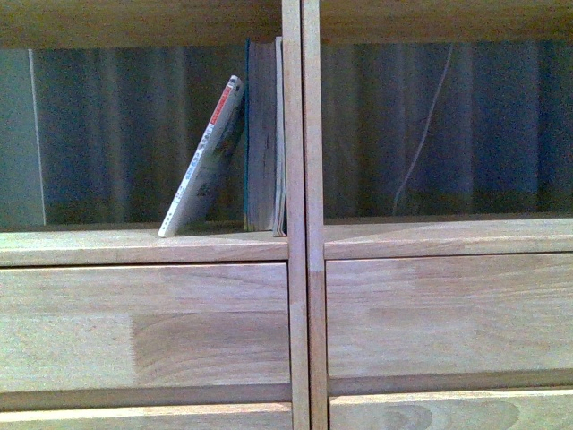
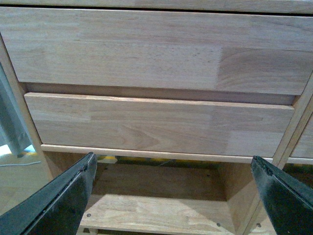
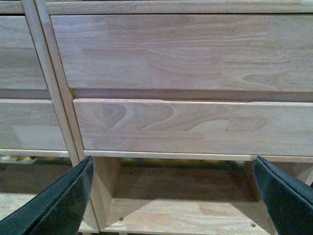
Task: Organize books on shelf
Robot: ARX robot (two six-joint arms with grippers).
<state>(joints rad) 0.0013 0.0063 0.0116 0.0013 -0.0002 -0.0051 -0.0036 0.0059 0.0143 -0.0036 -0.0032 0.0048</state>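
In the front view the light wood shelf (image 1: 143,244) fills the frame, two columns side by side. In its left compartment a thin white softcover book (image 1: 204,161) with a red spine mark leans to the right. Its top rests against a thicker teal book (image 1: 262,134) that stands upright against the centre post. Neither arm shows in the front view. My left gripper (image 2: 173,169) is open and empty, facing the shelf's drawer fronts (image 2: 161,122) low down. My right gripper (image 3: 173,169) is open and empty as well, in front of the right column's drawer fronts (image 3: 195,125).
The right upper compartment (image 1: 439,134) holds no books; a thin pale cord (image 1: 421,134) hangs behind it. Below the drawers, both wrist views show an open bottom compartment (image 2: 156,205) with a wooden floor (image 3: 181,215). The centre posts (image 1: 303,215) divide the columns.
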